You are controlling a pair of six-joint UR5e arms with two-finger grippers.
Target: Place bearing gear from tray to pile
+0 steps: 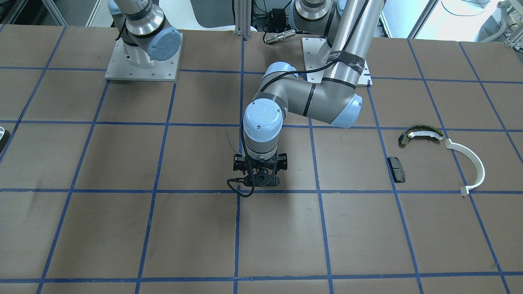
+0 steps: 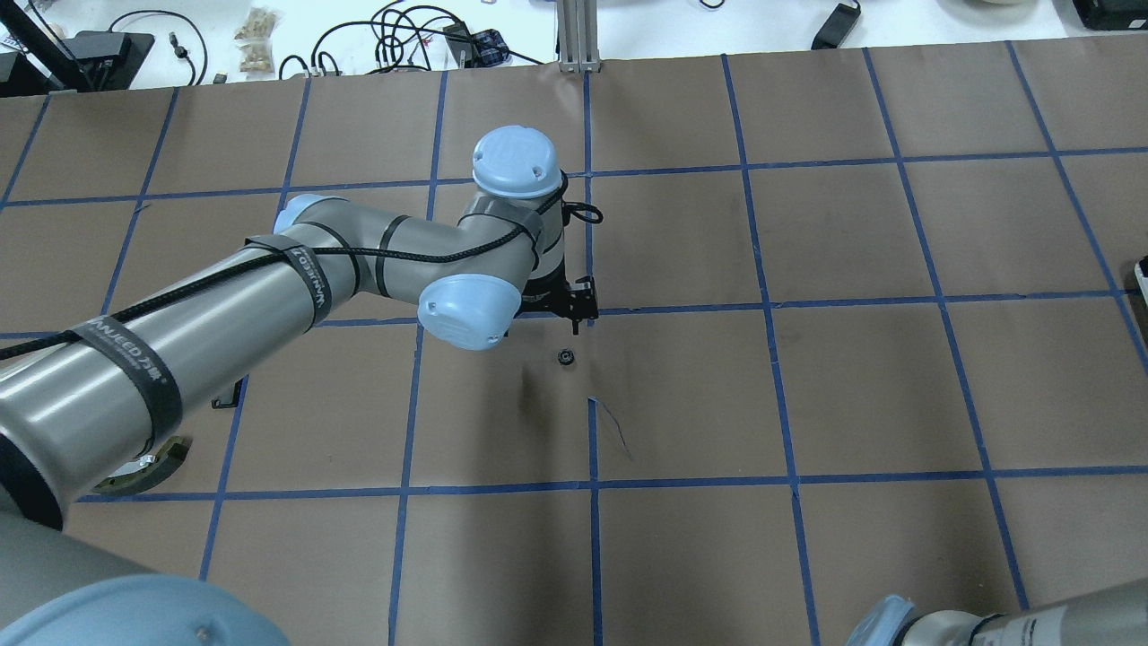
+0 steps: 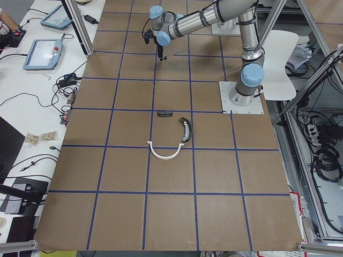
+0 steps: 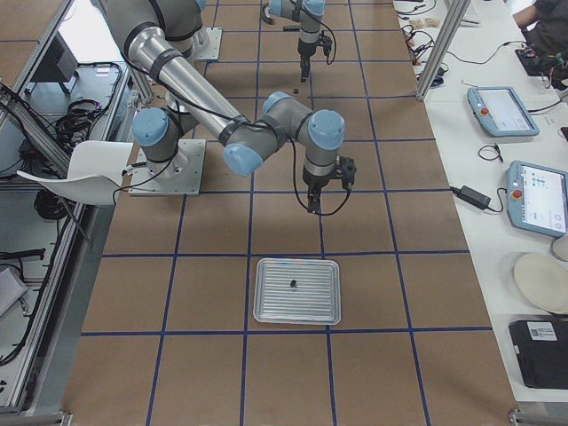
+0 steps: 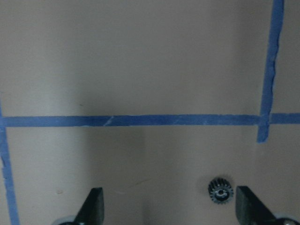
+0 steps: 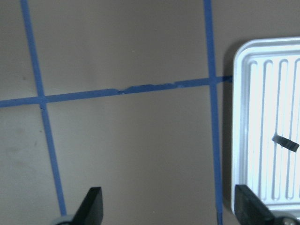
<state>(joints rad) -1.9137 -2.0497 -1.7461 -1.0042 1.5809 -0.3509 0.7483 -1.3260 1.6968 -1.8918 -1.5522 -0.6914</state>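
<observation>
A small black bearing gear (image 2: 565, 357) lies on the brown paper near mid-table. In the left wrist view the gear (image 5: 220, 191) sits low between the fingers, close to the right-hand one. My left gripper (image 2: 574, 303) hangs over it, open and empty, and also shows in the wrist view (image 5: 171, 211). The pile lies apart toward the robot's left: an olive-and-white shoe (image 1: 421, 134), a white arc (image 1: 470, 165) and a black pad (image 1: 396, 169). My right gripper (image 6: 171, 211) is open and empty beside the silver tray (image 6: 243, 117).
A small dark part (image 6: 286, 143) lies in the tray, which also shows in the exterior right view (image 4: 266, 306). Blue tape lines grid the table. The arm base plates (image 1: 143, 61) stand at the robot's side. Cables and tablets lie past the far edge.
</observation>
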